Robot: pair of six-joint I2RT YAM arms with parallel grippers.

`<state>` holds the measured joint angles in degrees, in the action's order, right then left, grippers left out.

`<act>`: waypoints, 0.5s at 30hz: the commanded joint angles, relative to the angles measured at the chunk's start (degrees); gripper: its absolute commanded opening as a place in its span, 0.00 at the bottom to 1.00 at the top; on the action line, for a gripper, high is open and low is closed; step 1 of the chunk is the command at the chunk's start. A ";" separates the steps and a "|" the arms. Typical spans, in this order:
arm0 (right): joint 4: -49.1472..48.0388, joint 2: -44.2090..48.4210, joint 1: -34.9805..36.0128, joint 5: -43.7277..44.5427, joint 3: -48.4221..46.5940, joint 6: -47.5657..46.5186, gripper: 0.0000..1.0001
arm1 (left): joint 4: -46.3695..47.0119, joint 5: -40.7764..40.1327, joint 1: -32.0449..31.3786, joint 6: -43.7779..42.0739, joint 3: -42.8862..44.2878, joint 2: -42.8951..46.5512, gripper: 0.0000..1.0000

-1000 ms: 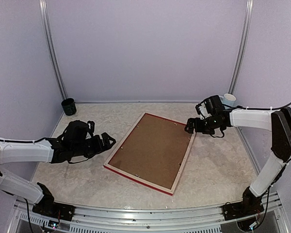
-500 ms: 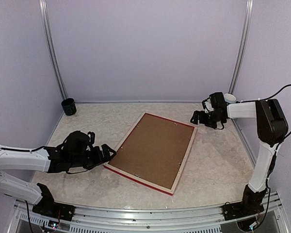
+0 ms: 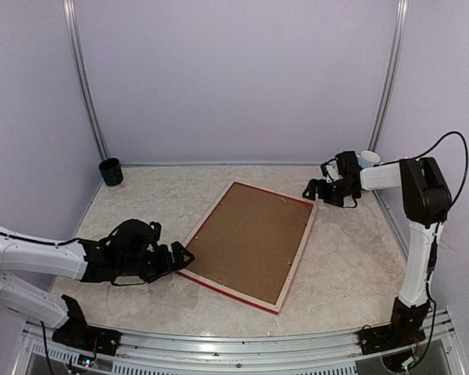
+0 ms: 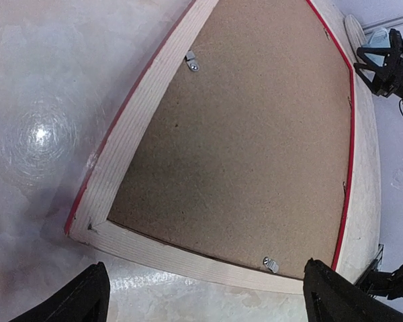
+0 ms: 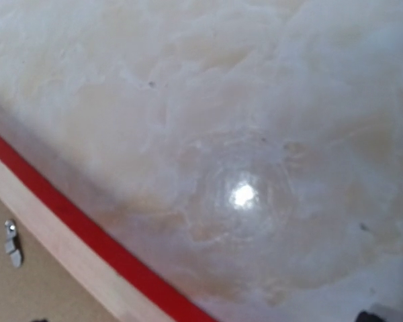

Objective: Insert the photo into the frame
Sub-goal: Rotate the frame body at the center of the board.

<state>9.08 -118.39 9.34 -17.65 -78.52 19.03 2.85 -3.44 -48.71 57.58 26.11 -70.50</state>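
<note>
The frame [image 4: 129,144] lies face down mid-table [image 3: 352,266], askew, with its brown backing board [image 3: 250,238] facing up. The left gripper [image 3: 184,256] hangs open just off the frame's near left corner. The right gripper [image 3: 316,190], open and empty, sits beside the far right corner.

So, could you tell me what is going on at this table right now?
A large rectangular frame with red edges and a pale wood back lies face down on the marble-look table, with a brown backing board set in it. The left gripper sits low at the frame's near left corner and the right gripper by its far right corner. Both have their jaws open and hold nothing. No photo shows in any view; whether one already lies under the board cannot be told.
</note>
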 commanded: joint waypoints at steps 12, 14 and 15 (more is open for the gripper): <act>-2.64 -2.62 -0.12 -5.68 -1.89 -1.34 0.99 | -2.26 -0.47 -3.06 1.50 3.35 -5.52 0.99; -2.67 -2.51 -0.13 -6.09 -1.45 -1.75 0.99 | -1.44 -0.48 -3.04 1.48 3.38 -6.43 0.99; -2.67 -2.42 -0.12 -6.28 -1.25 -1.79 0.99 | -1.13 -0.53 -3.01 1.55 3.36 -6.97 0.99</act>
<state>7.53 -120.11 9.34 -22.17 -79.92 18.41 0.95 -3.27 -51.44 58.85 28.34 -75.81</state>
